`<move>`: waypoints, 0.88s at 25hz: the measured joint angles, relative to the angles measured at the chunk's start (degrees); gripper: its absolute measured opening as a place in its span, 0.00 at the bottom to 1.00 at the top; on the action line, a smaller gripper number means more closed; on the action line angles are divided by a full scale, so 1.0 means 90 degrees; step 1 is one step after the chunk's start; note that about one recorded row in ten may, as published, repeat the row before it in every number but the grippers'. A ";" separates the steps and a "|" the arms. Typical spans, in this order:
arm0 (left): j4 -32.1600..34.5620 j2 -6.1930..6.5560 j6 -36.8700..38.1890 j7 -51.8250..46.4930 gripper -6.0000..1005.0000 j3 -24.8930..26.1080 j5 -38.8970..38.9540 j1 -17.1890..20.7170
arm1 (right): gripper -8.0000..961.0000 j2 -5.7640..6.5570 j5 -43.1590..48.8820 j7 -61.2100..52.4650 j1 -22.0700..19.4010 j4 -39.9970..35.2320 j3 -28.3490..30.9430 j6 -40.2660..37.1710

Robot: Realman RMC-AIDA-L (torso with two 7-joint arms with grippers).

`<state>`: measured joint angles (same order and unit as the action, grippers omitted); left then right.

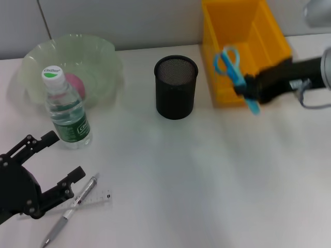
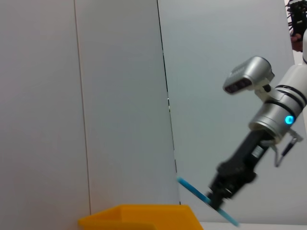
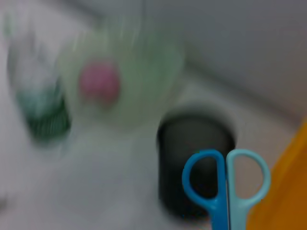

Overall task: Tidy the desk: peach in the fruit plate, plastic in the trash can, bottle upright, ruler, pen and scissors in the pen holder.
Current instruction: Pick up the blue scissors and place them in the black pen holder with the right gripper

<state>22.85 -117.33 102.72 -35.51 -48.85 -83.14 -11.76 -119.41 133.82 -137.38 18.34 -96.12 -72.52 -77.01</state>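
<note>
So the peach (image 1: pixel 75 82) is already in the plate (image 1: pixel 103 51) and the bottle (image 1: pixel 65 111) is standing up. Right gripper (image 1: pixel 247 89) is clamped on the scissors (image 1: pixel 231 66), held up in front of the bin (image 1: pixel 243 31), beside the holder (image 1: pixel 176 88). Pen (image 1: pixel 72 209) and ruler (image 1: pixel 93 199) lie on the white desk (image 1: pixel 207 181) by the open left gripper (image 1: pixel 64 163). Plain grey wall panels behind.

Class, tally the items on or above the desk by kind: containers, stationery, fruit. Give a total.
Containers: 4: fruit plate, trash can, pen holder, bottle
Stationery: 3: scissors, pen, ruler
Fruit: 1: peach
Total: 8
</note>
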 joint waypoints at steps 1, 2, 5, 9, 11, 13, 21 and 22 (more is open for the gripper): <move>0.0000 0.0000 0.0001 0.0000 0.80 -0.0004 0.0000 -0.0001 | 0.23 0.0004 -0.0296 0.0283 -0.0046 0.0145 0.0007 0.0334; 0.0000 0.0000 0.0001 0.0000 0.80 -0.0008 0.0000 -0.0004 | 0.23 0.0005 -0.0609 0.0556 -0.0074 0.0301 0.0002 0.0650; 0.0000 0.0000 0.0001 -0.0008 0.80 -0.0028 0.0000 -0.0024 | 0.23 0.0010 -0.1777 0.1673 -0.0016 0.1023 -0.0101 0.1508; -0.0001 -0.0005 0.0001 -0.0038 0.80 -0.0040 0.0000 -0.0044 | 0.23 0.0010 -0.2977 0.3012 0.0318 0.1981 -0.0239 0.2182; -0.0001 -0.0012 0.0001 -0.0036 0.80 -0.0041 0.0000 -0.0048 | 0.23 0.0001 -0.3487 0.3790 0.0486 0.2493 -0.0311 0.2565; -0.0001 -0.0015 0.0000 -0.0027 0.80 -0.0040 0.0000 -0.0049 | 0.23 -0.0004 -0.4101 0.4603 0.0580 0.2979 -0.0411 0.2957; -0.0001 -0.0007 0.0014 -0.0064 0.80 -0.0040 0.0000 -0.0091 | 0.23 -0.0001 -0.6208 0.7160 0.1113 0.4856 -0.0459 0.3332; -0.0001 -0.0005 0.0014 -0.0066 0.80 -0.0041 0.0000 -0.0100 | 0.23 -0.0001 -0.6350 0.7295 0.1178 0.5033 -0.0458 0.3335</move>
<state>22.85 -117.38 102.85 -36.10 -49.22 -83.14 -12.66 -119.42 76.66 -71.73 28.94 -50.82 -76.65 -47.00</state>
